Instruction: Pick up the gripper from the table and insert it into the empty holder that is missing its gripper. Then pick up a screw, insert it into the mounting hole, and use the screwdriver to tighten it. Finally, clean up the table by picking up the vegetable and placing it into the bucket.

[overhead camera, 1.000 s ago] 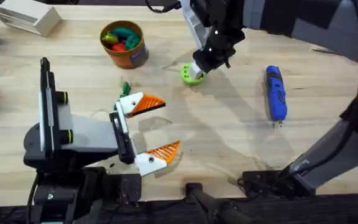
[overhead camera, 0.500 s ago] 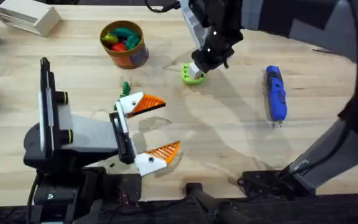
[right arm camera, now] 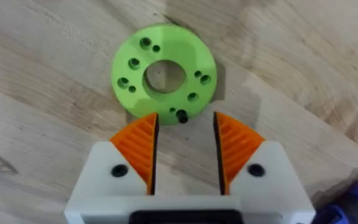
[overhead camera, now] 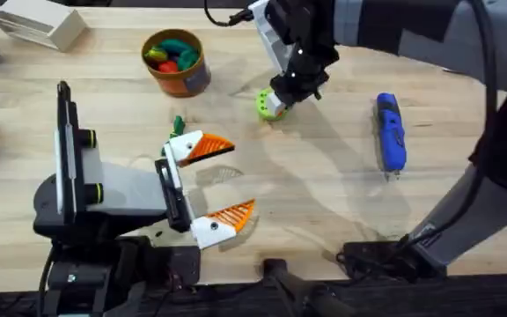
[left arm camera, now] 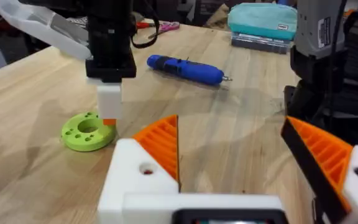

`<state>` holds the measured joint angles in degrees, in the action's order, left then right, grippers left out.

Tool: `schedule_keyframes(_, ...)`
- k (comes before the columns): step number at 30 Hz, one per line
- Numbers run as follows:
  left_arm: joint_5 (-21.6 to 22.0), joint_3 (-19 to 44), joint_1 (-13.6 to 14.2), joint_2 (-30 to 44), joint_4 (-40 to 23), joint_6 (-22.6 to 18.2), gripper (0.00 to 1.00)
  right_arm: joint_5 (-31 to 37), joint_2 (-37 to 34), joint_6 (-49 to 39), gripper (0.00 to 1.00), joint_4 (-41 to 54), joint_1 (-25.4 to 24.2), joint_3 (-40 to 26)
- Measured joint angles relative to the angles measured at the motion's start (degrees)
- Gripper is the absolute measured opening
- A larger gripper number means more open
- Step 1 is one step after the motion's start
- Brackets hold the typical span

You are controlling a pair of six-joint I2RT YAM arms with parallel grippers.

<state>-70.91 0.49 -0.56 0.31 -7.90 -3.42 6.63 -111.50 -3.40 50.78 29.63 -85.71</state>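
Pale wooden planks make up the table point(overhead camera: 324, 202), with the arms' bases at its near edge. Nearest, the left gripper point(overhead camera: 223, 180) is held well above the table with its orange fingers point(overhead camera: 209, 146) spread wide and nothing between them. A small dark-green vegetable point(overhead camera: 178, 124) lies just beyond its far finger, half hidden by the white bracket. Farther out, the right gripper point(right arm camera: 185, 152) hangs just over a bright green ring point(right arm camera: 164, 78), its orange pads set a narrow gap apart and empty; a small dark screw point(right arm camera: 181, 116) sits at the ring's near rim, between the fingertips. Its arm hides part of the ring from overhead. The blue screwdriver point(overhead camera: 390, 132) lies to the right of the ring, well apart. The orange bucket point(overhead camera: 176, 63) stands farther back on the left, holding coloured toy pieces too small to tell apart. A white box point(overhead camera: 38, 25) sits at the far left corner, cut off by the edge
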Motion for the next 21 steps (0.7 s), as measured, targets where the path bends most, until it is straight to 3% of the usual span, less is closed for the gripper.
schedule_keyframes(21, 0.0, 0.0, 0.0, 0.0, 0.0, 0.0, 0.986, 0.0, -0.02, 0.0, 0.419, -0.73, 0.0, 0.0)
